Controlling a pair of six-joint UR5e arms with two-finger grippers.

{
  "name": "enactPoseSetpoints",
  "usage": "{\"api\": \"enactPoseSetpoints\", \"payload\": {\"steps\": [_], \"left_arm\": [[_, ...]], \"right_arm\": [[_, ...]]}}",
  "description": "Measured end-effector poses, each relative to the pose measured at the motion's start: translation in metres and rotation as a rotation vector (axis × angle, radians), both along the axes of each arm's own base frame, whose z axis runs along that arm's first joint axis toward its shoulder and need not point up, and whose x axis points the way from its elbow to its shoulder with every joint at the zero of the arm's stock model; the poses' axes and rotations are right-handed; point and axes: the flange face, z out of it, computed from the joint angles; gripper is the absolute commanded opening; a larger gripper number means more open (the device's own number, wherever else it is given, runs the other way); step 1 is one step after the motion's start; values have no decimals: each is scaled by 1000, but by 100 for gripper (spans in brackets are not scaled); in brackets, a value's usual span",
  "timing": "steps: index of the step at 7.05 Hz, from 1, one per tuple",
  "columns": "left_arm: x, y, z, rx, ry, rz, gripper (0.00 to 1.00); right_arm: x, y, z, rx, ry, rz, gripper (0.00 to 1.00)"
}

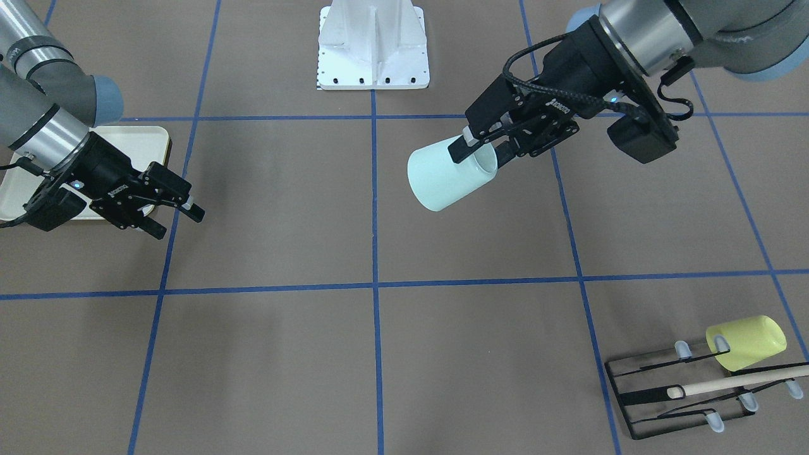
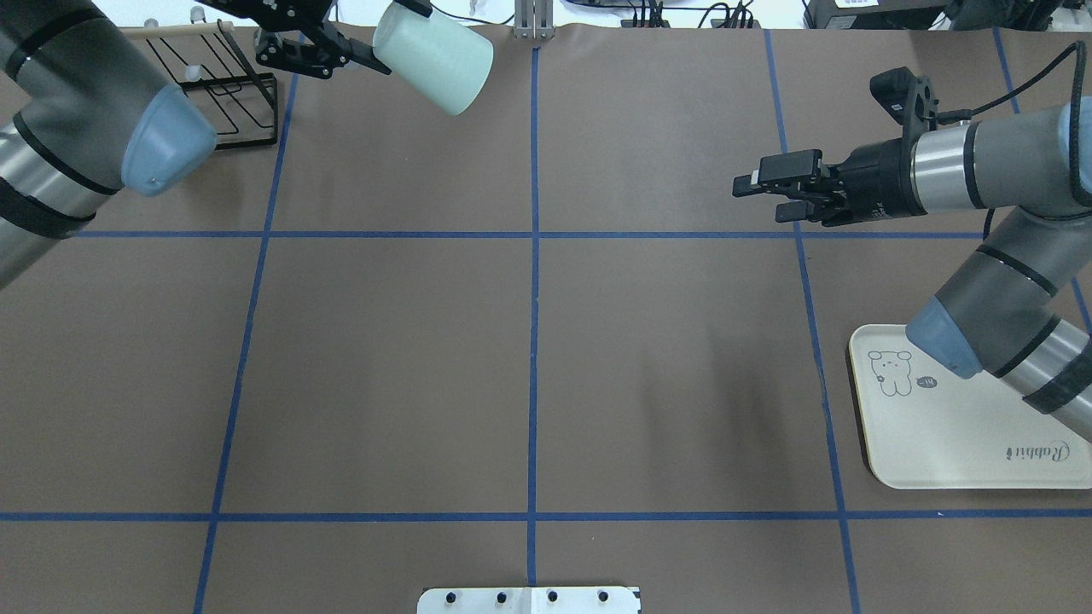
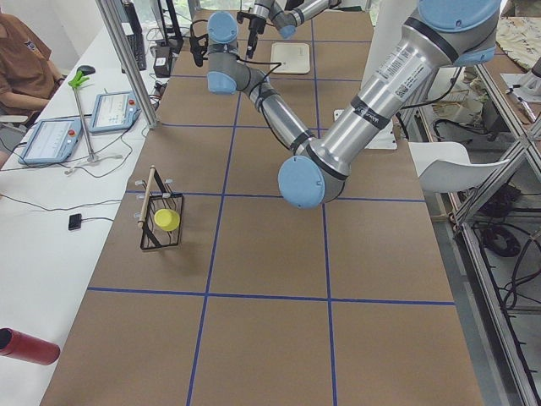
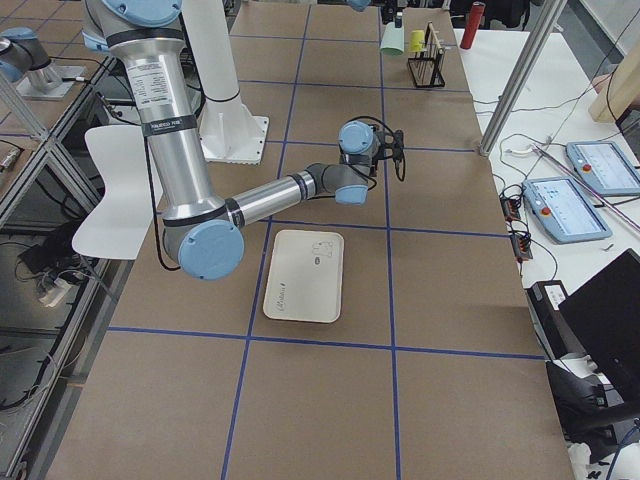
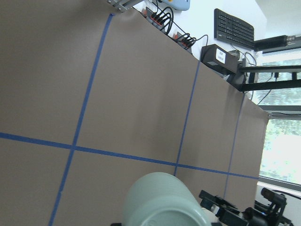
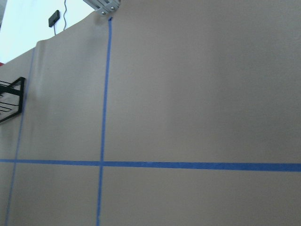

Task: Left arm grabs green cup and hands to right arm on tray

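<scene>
My left gripper [image 1: 481, 151] is shut on the rim of the green cup [image 1: 442, 177], a pale mint tumbler. It holds the cup tilted on its side, above the table, with the base pointing toward the table's middle. In the overhead view the cup [image 2: 435, 58] and left gripper [image 2: 392, 34] are at the far left-centre. The cup fills the bottom of the left wrist view [image 5: 160, 200]. My right gripper [image 1: 177, 222] is open and empty, and points toward the middle [image 2: 763, 194]. The cream tray [image 2: 955, 435] lies under the right arm, with nothing on it.
A black wire rack [image 1: 682, 392] at the table's far left corner holds a yellow-green cup [image 1: 749, 341] and a wooden stick [image 1: 739, 379]. The white robot base plate [image 1: 373, 47] sits at the near edge. Blue tape lines cross the brown table.
</scene>
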Motion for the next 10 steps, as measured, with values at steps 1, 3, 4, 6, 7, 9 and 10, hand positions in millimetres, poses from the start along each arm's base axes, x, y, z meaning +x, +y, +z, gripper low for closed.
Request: {"api": "enactPoseSetpoints", "payload": {"steps": [1,3,4,6,7,9,10], "left_arm": [[3,3,9,-31,85,24,0],[23,23,21,-73,233,100,0],[45,42,24,-97,320,135,0],[81,78,29,-183,488,200,0],[90,87,29,-206,534,219,0],[99,99,29,-234,619,231,0],[101,103,28,-240,641,236,0]], "right_arm": [[-2,8,-16,-16,-92,-14,91],[-4,28,-41,-41,-269,-65,91],[-6,35,-55,-46,-341,-94,91],[-8,44,-78,-16,-441,-130,83],[-11,50,-88,8,-492,-140,81],[-21,64,-100,44,-584,-152,75],[-23,67,-102,53,-606,-154,75]]}}
